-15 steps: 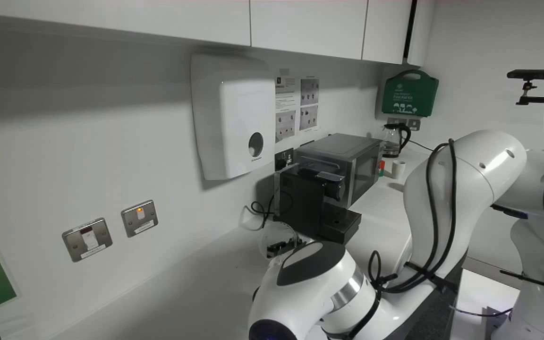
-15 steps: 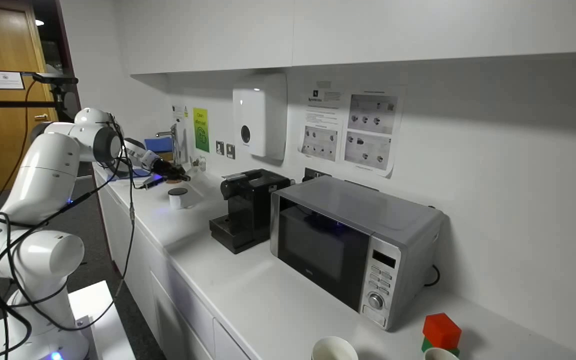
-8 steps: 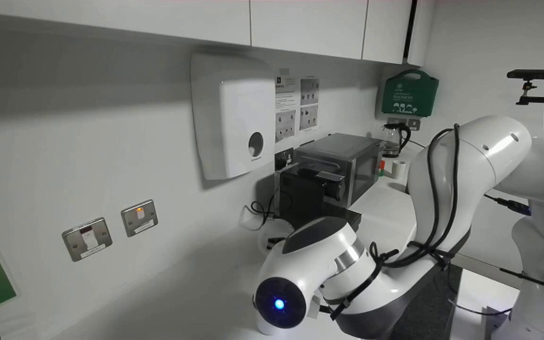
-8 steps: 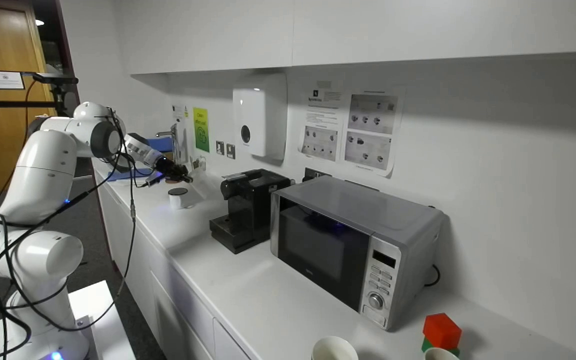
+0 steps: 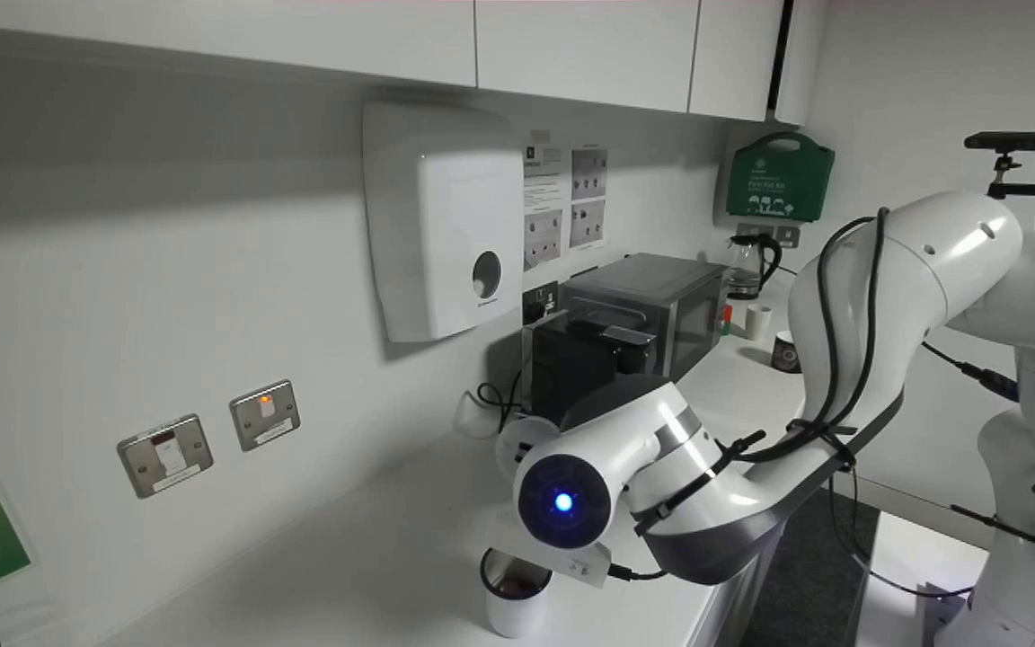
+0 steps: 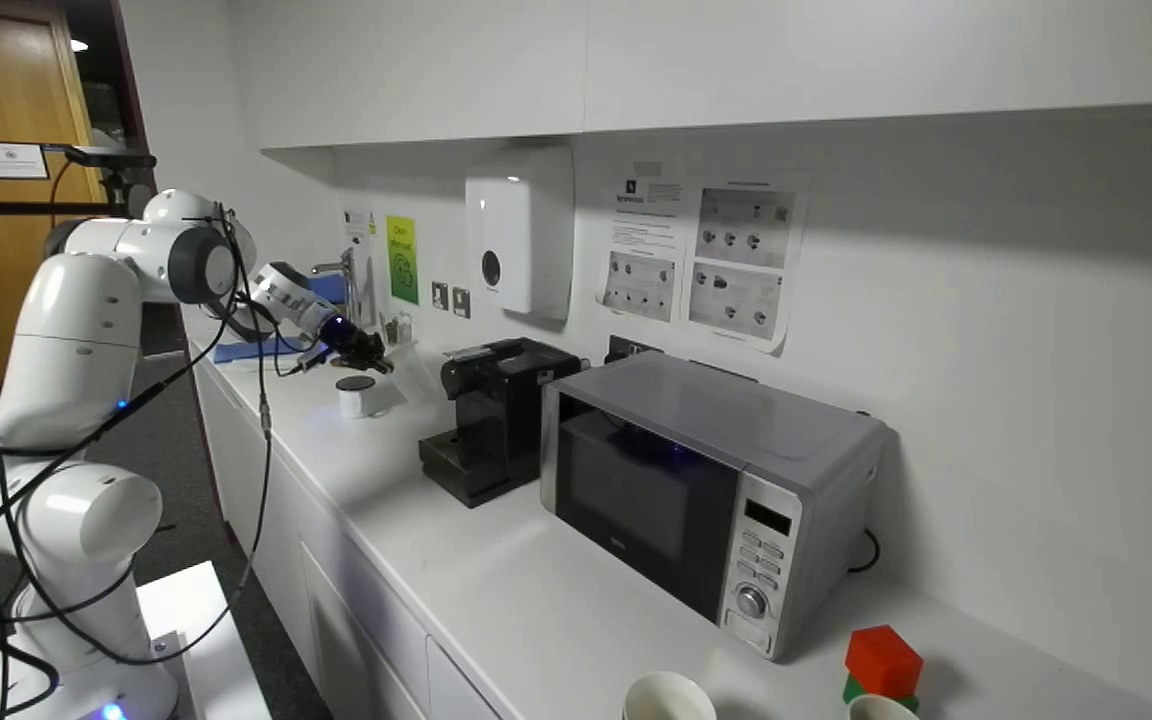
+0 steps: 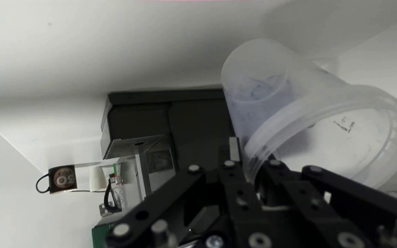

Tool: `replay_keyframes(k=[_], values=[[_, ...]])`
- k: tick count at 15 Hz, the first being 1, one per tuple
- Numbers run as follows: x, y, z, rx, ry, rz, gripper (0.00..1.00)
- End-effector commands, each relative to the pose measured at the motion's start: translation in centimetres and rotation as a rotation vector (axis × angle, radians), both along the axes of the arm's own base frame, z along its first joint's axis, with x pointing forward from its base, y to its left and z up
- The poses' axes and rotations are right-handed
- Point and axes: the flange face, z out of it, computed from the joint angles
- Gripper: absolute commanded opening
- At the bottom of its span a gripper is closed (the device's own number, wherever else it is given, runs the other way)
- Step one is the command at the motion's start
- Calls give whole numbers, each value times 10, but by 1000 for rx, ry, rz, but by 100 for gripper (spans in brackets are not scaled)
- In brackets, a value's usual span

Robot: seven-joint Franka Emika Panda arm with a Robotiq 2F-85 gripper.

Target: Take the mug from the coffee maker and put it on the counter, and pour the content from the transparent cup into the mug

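The white mug point(image 6: 354, 402) stands upright on the surface point(image 6: 536, 600), between its front edge and its wall edge and off the coffee maker point(image 6: 501, 420); my wrist point(image 5: 612, 449) looks close above it, so if I sink there I could knock it over. To its right in an exterior view, my tool point(image 7: 253, 167) is clamped on the transparent cup point(image 7: 308, 106), pinching one stretch of rim while the rest hangs tilted and unsupported. With a hold that narrow, I'd expect the cup to swivel or its wall to flex if I turn quickly, and anything in it would land on the surface, since its mouth does not look to be over the mug. Farther right, by the surface's wall edge, the coffee maker presents another risk: the cup appears near its left flank, and a swing that way might strike it, though I cannot tell how wide the gap is. The mug's inside point(image 5: 517, 578), dark with a brownish patch too dim to name, shows in an exterior view, while the wrist view leaves this mug out. The wrist view alone makes my grip on the rim plain; in both exterior views the tool is too small or too covered to show it. The microwave point(image 6: 711, 500) shows its control panel in an exterior view, and the wrist view catches the handle of a dark printed mug point(image 7: 62, 179), which my arm point(image 5: 913, 301) seems to cover in an exterior view.
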Motion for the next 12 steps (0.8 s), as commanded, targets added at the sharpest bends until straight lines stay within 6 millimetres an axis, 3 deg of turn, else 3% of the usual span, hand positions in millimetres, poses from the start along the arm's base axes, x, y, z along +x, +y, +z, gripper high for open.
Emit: replay_keyframes(k=[1, 7, 12], values=[[-10, -25, 7, 92, 4, 15, 2], [-9, -39, 7, 182, 60, 52, 2], [-16, -40, 9, 223, 129, 88, 2]])
